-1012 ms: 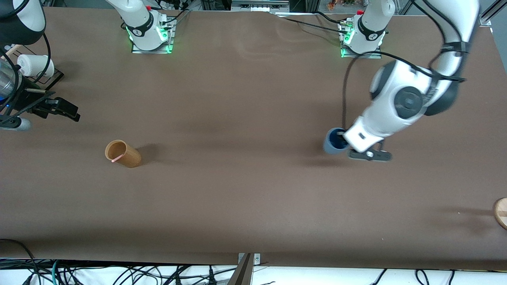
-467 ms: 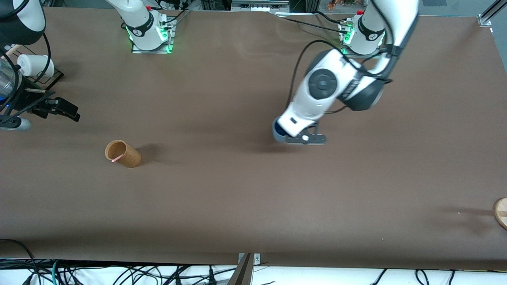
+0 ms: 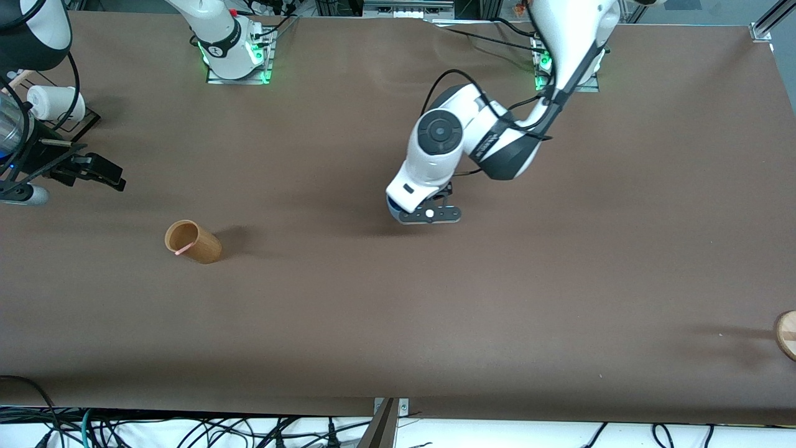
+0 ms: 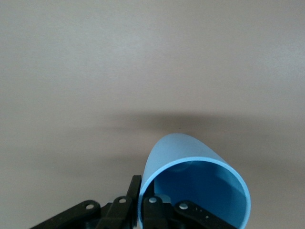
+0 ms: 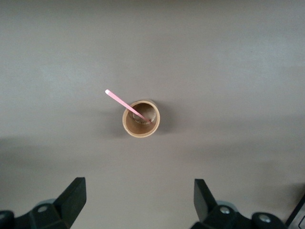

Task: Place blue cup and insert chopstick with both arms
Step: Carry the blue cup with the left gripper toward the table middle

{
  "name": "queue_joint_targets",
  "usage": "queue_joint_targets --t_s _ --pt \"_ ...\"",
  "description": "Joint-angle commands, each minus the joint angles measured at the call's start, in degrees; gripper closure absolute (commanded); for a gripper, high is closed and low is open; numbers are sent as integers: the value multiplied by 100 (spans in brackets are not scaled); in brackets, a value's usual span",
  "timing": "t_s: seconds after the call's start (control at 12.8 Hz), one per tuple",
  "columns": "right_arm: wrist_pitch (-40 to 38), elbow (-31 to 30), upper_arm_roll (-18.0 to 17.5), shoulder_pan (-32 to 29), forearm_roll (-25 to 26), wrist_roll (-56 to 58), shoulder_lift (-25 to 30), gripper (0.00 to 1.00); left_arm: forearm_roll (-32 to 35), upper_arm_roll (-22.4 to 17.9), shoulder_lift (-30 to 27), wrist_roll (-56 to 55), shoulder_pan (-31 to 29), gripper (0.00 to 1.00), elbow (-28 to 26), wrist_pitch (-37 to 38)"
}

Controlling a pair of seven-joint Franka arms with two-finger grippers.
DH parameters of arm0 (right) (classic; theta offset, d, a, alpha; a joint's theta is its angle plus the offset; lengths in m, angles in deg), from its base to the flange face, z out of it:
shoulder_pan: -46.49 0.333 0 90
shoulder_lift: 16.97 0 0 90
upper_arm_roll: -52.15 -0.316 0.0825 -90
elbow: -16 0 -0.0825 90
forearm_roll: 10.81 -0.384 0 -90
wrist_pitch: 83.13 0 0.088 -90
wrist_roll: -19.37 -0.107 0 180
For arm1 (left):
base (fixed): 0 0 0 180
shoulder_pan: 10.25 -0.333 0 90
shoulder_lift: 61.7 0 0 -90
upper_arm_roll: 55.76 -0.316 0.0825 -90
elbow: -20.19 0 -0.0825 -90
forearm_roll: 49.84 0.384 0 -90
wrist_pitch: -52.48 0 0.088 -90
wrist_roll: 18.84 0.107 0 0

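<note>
The left gripper [image 3: 415, 210] hangs over the middle of the table [image 3: 348, 323], its jaws pinched tight on the rim of the blue cup [image 4: 193, 188], one finger inside and one outside, a grip that likely lets the cup be set down upright; the right gripper [image 5: 136, 195] waits with jaws spread wide and empty, above the wooden cup [image 5: 141, 119] toward the right arm's end of the table; the chopstick [image 5: 127, 106] leans in that cup, its tip clear of the rim, probably so it can be pinched easily.
</note>
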State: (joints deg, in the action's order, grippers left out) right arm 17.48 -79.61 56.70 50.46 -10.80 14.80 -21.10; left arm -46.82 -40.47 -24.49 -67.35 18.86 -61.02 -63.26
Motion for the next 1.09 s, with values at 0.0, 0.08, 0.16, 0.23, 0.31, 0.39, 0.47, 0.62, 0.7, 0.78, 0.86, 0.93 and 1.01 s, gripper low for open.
queue_joint_targets --t_s 0.0,0.08,0.16,0.23,0.31,0.39,0.47,0.62,0.7,0.78,0.86,0.93,1.01 --pt "-6 -45 -59 -54 17 62 79 0 -109 -219 444 -281 366 100 701 113" --pt "-6 -45 -51 -54 17 62 79 0 -109 -324 523 -352 506 100 789 105" --pt "-6 -45 -51 -54 17 62 79 0 -117 -438 619 -431 638 100 886 105" --pt "-6 -45 -59 -63 17 62 79 0 -117 -500 734 -527 735 100 991 96" --pt "-6 -45 -51 -54 17 62 79 0 -109 -527 857 -633 823 100 1106 96" --pt "-6 -45 -59 -63 8 62 70 0 -117 -570 997 -764 894 100 1237 96" --pt "-6 -45 -59 -54 8 62 79 0 -109 -623 1120 -861 982 100 1360 96" --pt "-6 -45 -59 -54 -1 62 70 0 -117 -755 1340 -976 1140 100 1615 96" --pt "2 -45 -59 -54 -1 62 61 0 -117 -773 1428 -985 1202 100 1695 96" --pt "29 -45 -59 -63 -9 62 53 0 -117 -790 1473 -994 1211 100 1730 96" --pt "38 -45 -59 -54 -18 62 44 0 -109 -799 1490 -1012 1228 100 1731 96" --pt "38 -45 -59 -45 -27 62 44 0 -109 -799 1517 -1020 1229 100 1731 96" --pt "38 -37 -59 -36 -10 54 -9 0 -109 -799 1517 -1021 1229 100 1739 96"
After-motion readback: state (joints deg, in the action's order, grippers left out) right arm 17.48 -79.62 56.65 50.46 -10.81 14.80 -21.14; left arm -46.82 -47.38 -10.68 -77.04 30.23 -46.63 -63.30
